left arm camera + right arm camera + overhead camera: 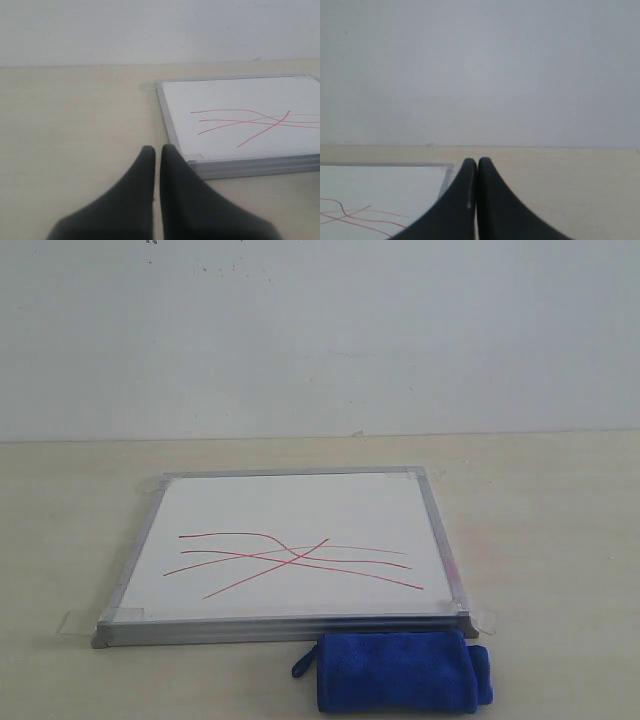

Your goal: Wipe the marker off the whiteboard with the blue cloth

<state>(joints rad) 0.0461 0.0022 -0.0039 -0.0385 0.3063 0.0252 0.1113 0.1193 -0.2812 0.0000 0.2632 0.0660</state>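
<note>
Right now both claws are closed and empty: left claw (158,150) shows a hairline slit, right claw (477,161) has its fingers touching. The cloth (400,672) lies by the near bench (540,510) edge, right of middle, just beside the board (290,505) frame, long axis along that frame. The marker (300,562) is unwiped. Right arm looks nearer; neither wrist view shows the cloth.

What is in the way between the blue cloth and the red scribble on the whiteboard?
Nothing visible blocks it. The blue cloth lies beside the whiteboard's near edge; only the raised silver frame sits between it and the red marker lines.
</note>
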